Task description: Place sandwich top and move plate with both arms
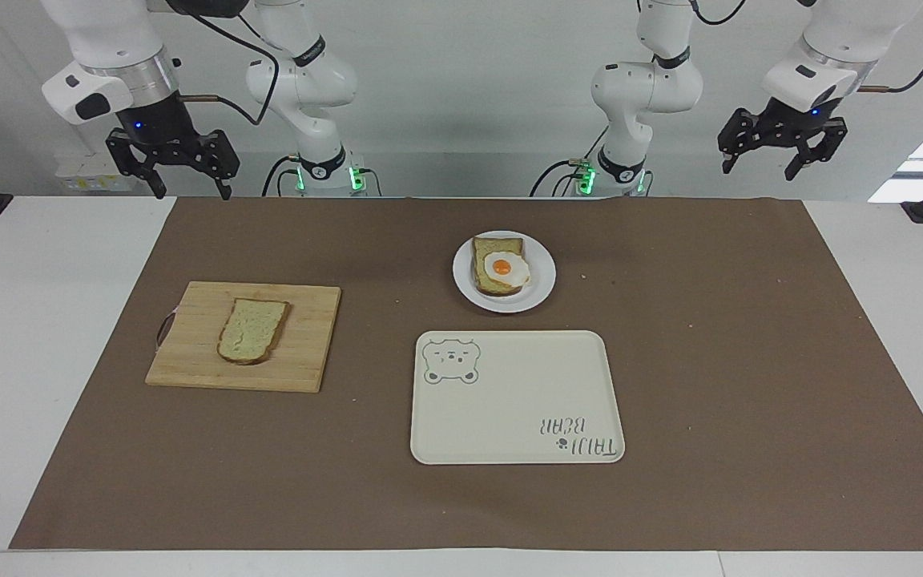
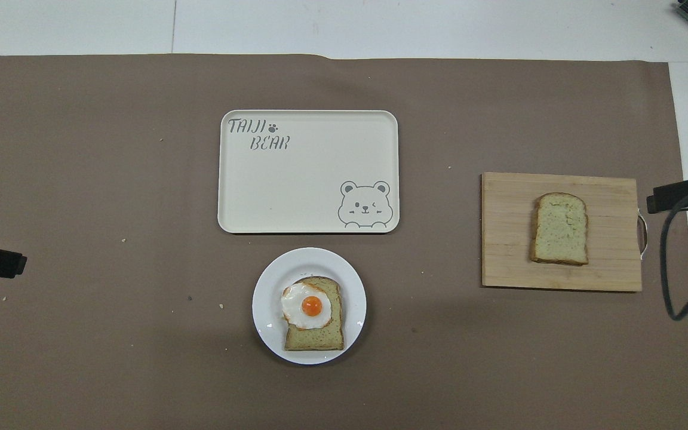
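Observation:
The sandwich top [image 1: 251, 330], a bare bread slice, lies on the wooden cutting board [image 1: 309, 336] toward the right arm's end of the table; it also shows in the overhead view [image 2: 560, 228]. The white plate [image 1: 538, 284] holds a bread slice with a fried egg [image 1: 500, 268] mid-table, also seen from overhead [image 2: 266, 292]. My right gripper [image 1: 193, 191] is open and empty, up in the air over the table at the right arm's end. My left gripper [image 1: 758, 170] is open and empty, raised over the table at the left arm's end.
A cream rectangular tray [image 1: 509, 401] with a bear drawing lies just farther from the robots than the plate. A brown mat [image 1: 750, 361] covers the table. Camera stands sit at both ends of the table.

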`<state>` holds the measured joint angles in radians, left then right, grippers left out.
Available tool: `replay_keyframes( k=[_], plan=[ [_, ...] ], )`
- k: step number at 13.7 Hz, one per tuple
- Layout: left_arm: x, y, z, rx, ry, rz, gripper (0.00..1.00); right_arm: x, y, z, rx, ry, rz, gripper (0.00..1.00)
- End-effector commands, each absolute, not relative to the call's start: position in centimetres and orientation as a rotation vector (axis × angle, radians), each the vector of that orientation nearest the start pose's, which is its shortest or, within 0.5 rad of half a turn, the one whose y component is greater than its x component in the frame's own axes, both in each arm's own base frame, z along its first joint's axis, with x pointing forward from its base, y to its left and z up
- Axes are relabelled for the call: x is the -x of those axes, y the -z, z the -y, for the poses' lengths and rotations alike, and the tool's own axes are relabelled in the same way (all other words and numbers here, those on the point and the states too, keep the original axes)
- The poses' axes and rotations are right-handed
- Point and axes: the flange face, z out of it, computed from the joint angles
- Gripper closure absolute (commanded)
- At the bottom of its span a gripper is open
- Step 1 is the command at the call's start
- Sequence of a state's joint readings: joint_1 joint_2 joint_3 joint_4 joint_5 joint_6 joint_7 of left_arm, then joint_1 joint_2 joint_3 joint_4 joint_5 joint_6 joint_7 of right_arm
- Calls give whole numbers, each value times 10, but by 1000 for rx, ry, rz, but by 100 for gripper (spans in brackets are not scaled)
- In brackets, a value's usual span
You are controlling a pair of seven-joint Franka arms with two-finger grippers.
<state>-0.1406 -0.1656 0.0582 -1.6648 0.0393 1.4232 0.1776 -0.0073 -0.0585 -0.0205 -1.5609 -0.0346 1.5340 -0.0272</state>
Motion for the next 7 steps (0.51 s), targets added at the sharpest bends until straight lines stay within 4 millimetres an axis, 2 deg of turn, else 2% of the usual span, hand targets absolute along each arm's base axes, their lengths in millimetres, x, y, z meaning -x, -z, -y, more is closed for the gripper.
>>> replay_keyframes(
  k=[1, 7],
  plan=[
    [-514, -671, 26, 3164, -156, -305, 0, -524, -659, 22, 3180, 34, 23, 0],
    [-518, -674, 25, 3143, -144, -294, 0, -524, -659, 23, 3179, 36, 18, 0]
  ],
)
